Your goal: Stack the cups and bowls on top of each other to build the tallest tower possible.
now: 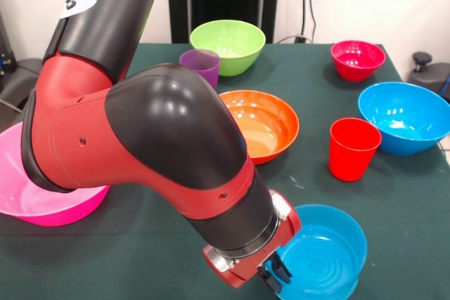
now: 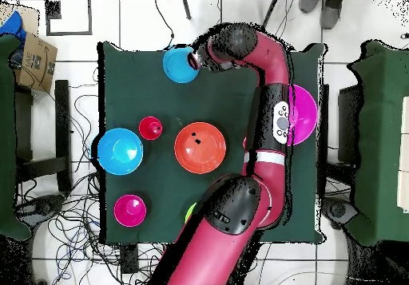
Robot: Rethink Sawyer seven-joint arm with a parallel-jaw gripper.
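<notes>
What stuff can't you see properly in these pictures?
- Gripper: overhead view, too small to tell open or shut.
- Pink bowl: the arm covers part of it in both views.
- Lime green bowl and purple cup: overhead view, mostly under the arm.

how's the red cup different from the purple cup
Colour: the red cup is opaque bright red; the purple cup is a see-through purple.
Place: the red cup stands in open table space between the orange bowl and the large blue bowl; the purple cup sits right in front of the lime green bowl.
Visibility: the red cup shows whole; the purple cup is partly hidden behind the arm.
Both stand upright, mouths up, empty.
</notes>
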